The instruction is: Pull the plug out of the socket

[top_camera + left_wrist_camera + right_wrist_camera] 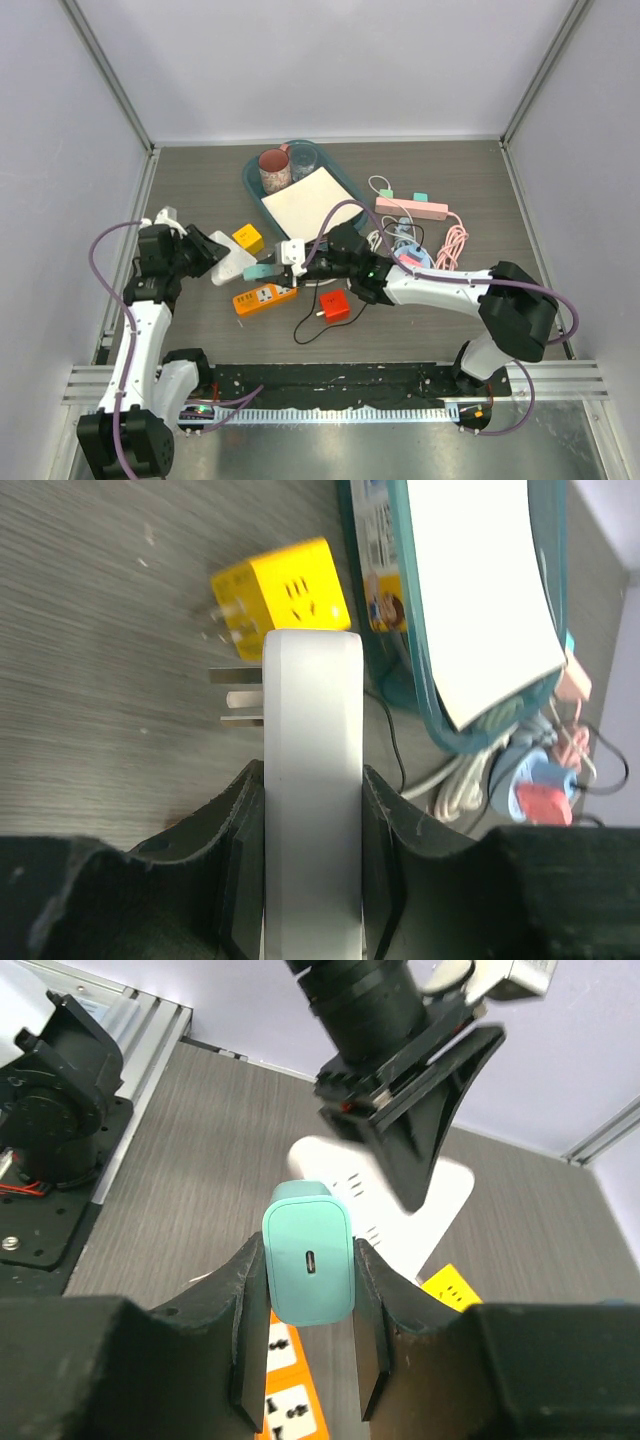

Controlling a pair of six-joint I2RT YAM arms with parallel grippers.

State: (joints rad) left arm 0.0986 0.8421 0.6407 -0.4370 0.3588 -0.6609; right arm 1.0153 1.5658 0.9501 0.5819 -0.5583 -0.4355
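The socket is a white block held off the table, my left gripper shut on it. In the left wrist view it shows edge-on between the left gripper's jaws, metal pins sticking out of its left side. The plug is a teal charger with a small port on its back. My right gripper is shut on its sides. From above, the plug sits right against the socket's near-right end. Whether its pins are in the slotted white face I cannot tell.
An orange power strip lies under the plug. A yellow cube adapter sits behind the socket and a red adapter in front of the right arm. A teal tray with a cup and a white sheet stands behind; a pink strip and coiled cables lie at the right.
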